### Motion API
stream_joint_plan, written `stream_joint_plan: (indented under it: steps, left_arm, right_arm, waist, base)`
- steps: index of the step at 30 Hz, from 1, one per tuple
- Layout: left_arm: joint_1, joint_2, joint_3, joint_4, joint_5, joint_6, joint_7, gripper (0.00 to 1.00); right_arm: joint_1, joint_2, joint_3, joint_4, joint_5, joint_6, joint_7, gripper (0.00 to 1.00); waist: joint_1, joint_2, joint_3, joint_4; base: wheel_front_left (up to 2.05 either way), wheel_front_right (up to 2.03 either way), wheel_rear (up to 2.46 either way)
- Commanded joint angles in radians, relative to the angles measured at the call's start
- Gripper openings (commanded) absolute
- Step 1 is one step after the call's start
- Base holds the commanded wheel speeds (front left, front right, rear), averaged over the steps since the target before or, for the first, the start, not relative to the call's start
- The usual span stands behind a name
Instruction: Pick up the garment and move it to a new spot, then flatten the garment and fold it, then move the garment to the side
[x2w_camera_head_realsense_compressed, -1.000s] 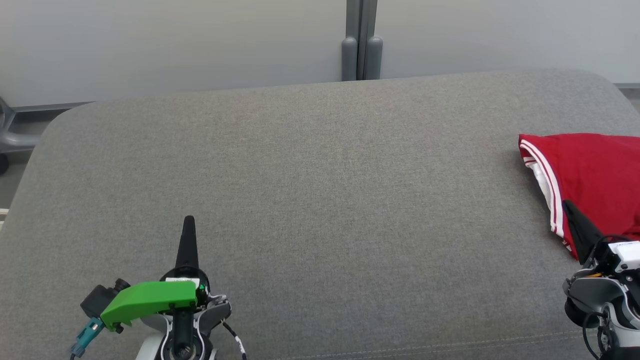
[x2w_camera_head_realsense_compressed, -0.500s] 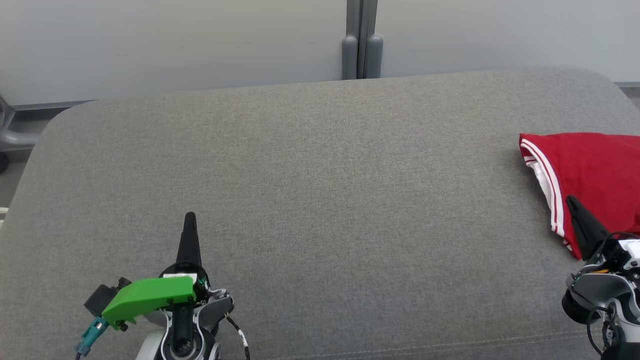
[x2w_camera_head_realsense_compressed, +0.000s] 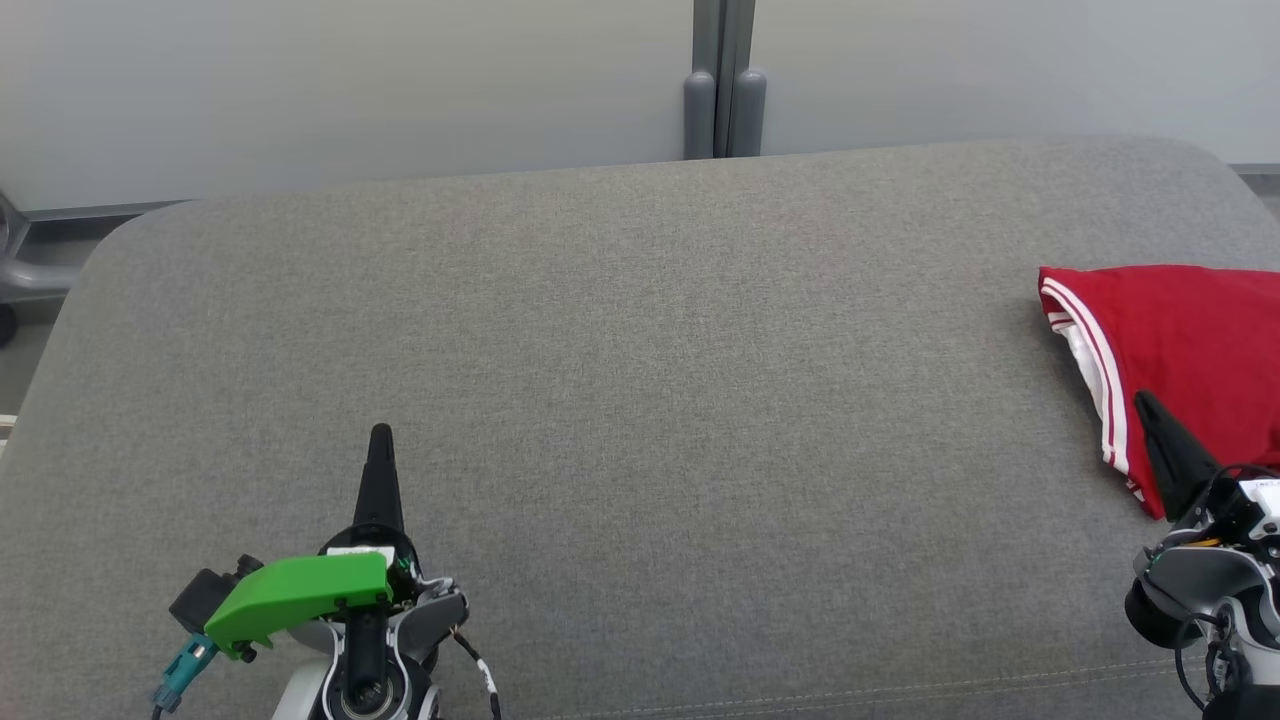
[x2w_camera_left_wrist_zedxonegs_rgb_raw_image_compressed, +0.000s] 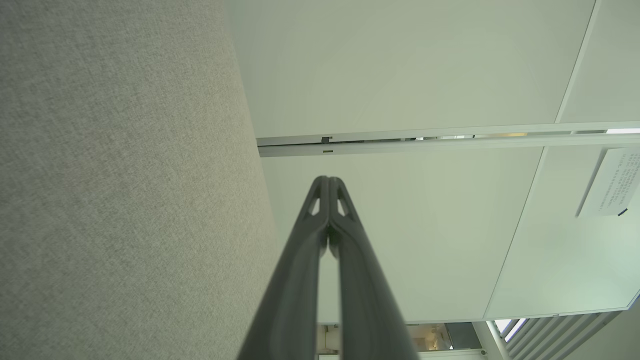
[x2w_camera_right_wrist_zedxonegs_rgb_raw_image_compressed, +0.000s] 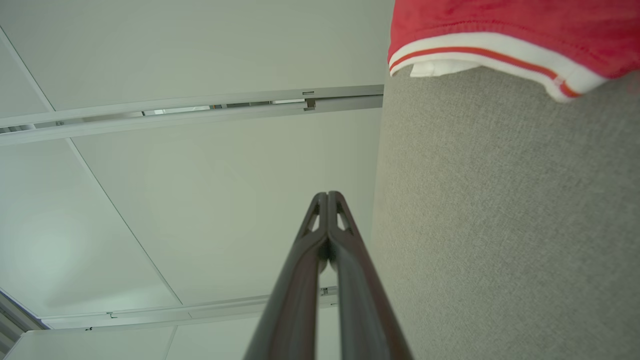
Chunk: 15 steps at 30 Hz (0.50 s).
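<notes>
The garment (x2w_camera_head_realsense_compressed: 1190, 340) is red with white stripes along its hem and lies folded at the right edge of the grey cushioned surface (x2w_camera_head_realsense_compressed: 640, 400); its striped hem (x2w_camera_right_wrist_zedxonegs_rgb_raw_image_compressed: 490, 50) shows at the top of the right wrist view. My right gripper (x2w_camera_head_realsense_compressed: 1143, 400) is shut and empty, its tip over the garment's near left corner. My left gripper (x2w_camera_head_realsense_compressed: 380, 436) is at the lower left over bare fabric, shut with nothing in it. In each wrist view the two dark fingers are pressed together, the left gripper (x2w_camera_left_wrist_zedxonegs_rgb_raw_image_compressed: 329, 180) and the right gripper (x2w_camera_right_wrist_zedxonegs_rgb_raw_image_compressed: 327, 196) alike.
A pale wall with a grey vertical post (x2w_camera_head_realsense_compressed: 724, 80) stands behind the cushion. The cushion's rounded far-left corner drops off toward a grey frame (x2w_camera_head_realsense_compressed: 30, 270). A stitched seam runs along the near edge.
Both arms shifted slightly upward in the head view during the first half second, then held still. The garment has not moved.
</notes>
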Motion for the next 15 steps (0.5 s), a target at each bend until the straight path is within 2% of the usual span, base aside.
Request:
stream_joint_plan:
  steps: [1, 15]
  left_arm:
    - [-0.012, 0.001, -0.001, 0.003, 0.004, -0.006, -0.001, 0.0]
    - [-0.012, 0.001, -0.001, 0.003, 0.004, -0.006, -0.001, 0.0]
  right_arm:
    - [-0.012, -0.001, -0.001, 0.001, -0.003, 0.0, 0.005, 0.0]
    - [-0.013, 0.001, -0.006, 0.001, -0.007, 0.0, 0.008, 0.0]
  waist:
    - [0.0, 0.0, 0.0, 0.0]
    - [0.0, 0.0, 0.0, 0.0]
  base:
    - [0.0, 0.0, 0.0]
    - [0.0, 0.0, 0.0]
